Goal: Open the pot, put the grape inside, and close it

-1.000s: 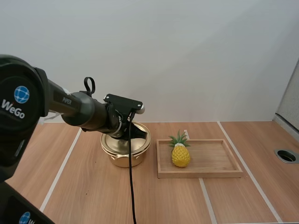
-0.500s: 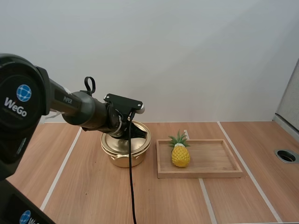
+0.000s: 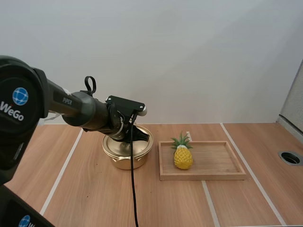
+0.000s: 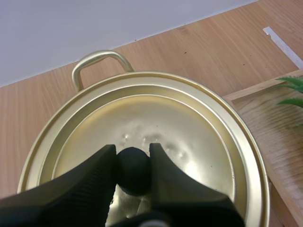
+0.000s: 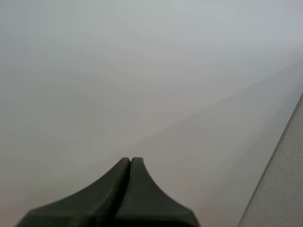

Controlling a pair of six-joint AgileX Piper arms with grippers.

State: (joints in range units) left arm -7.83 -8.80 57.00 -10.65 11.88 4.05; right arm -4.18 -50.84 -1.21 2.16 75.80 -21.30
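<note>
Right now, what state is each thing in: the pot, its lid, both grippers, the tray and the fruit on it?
Pot: closed, standing on the table.
Lid: seated on the pot's rim.
Left gripper: shut on the lid knob.
Right gripper: shut, holding nothing.
Pineapple: upright, in the tray's left end.
Wooden tray: flat on the table, right of the pot.

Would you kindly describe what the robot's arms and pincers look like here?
The left arm is a rounded dark grey tube lettered PiPER in white; its base carries a white WeGo mark with a blue globe. The left pincer has two black fingers, broad and tapering to blunt tips. The right pincer is black too, wedge-shaped.
</note>
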